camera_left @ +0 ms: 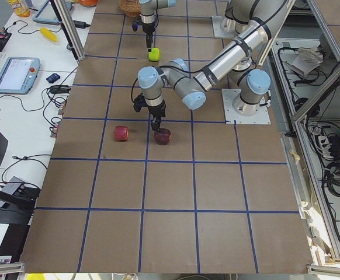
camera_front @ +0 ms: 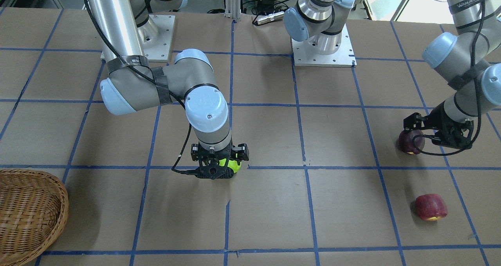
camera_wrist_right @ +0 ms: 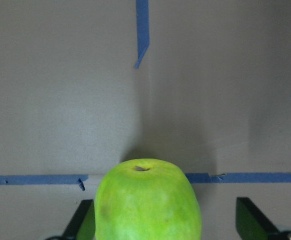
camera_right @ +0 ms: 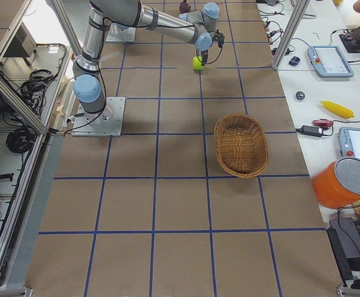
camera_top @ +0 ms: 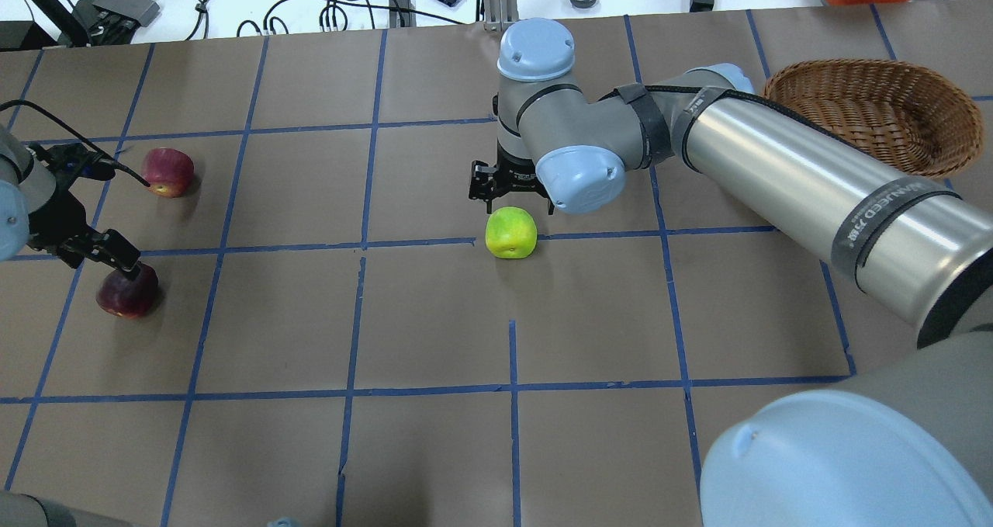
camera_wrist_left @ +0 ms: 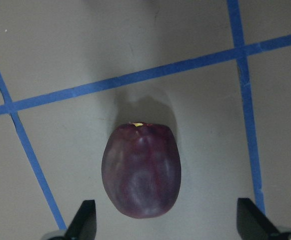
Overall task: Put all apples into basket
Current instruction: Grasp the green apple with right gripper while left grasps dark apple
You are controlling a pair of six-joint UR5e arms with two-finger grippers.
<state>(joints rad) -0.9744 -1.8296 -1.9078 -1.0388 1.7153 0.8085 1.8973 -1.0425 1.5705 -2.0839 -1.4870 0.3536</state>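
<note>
I work over a brown paper-covered bench [camera_top: 434,317] crossed by a grid of blue tape lines [camera_top: 364,244]. The oval light-brown wicker basket [camera_front: 63,205] sits at the lower left of the front-facing view, well apart from the fruit, with every apple outside it. I count three apples, one basket and my two claws. The bright yellow-green apple [camera_top: 511,233] stands on a tape line at mid-bench. My right claw [camera_wrist_right: 168,220] hangs straight down over it, fingers spread to either side, one almost at its skin and the other clear. At the right of the front-facing view my left claw [camera_wrist_left: 168,225] is spread wide about the dark purplish-red apple [camera_wrist_left: 141,172], which lies on the bench nearer one finger. The brighter red apple with a yellowish base [camera_front: 431,207] lies near it, untouched. My right arm reaches out with a bent elbow, and my left folds down at the wrist.
</note>
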